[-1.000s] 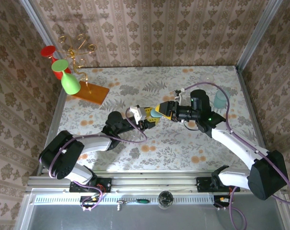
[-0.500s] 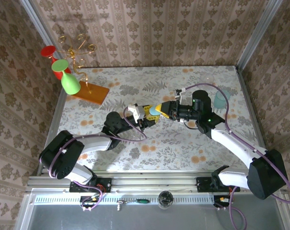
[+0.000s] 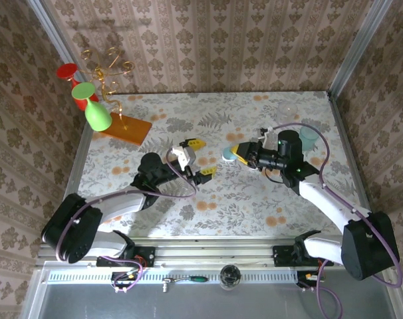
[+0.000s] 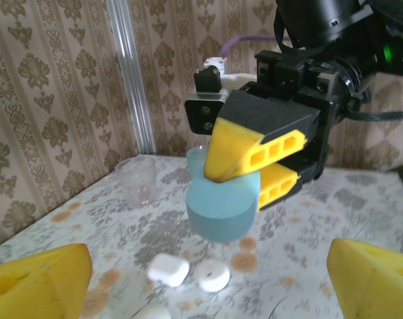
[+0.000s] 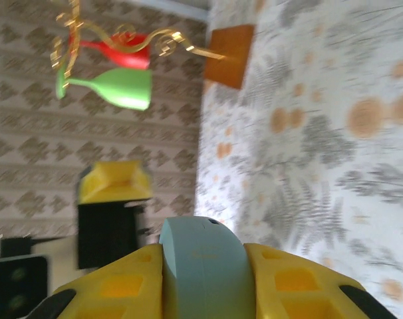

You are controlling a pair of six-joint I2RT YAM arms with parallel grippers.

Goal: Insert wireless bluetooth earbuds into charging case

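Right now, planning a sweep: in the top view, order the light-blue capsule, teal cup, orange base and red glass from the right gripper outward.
1. Light-blue capsule, held by the right gripper.
2. Teal cup, to its right.
3. Orange base, far left.
4. Red glass, back-left corner.

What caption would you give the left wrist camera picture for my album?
Right gripper holds a light-blue capsule, with small white pieces lying on the floral table.
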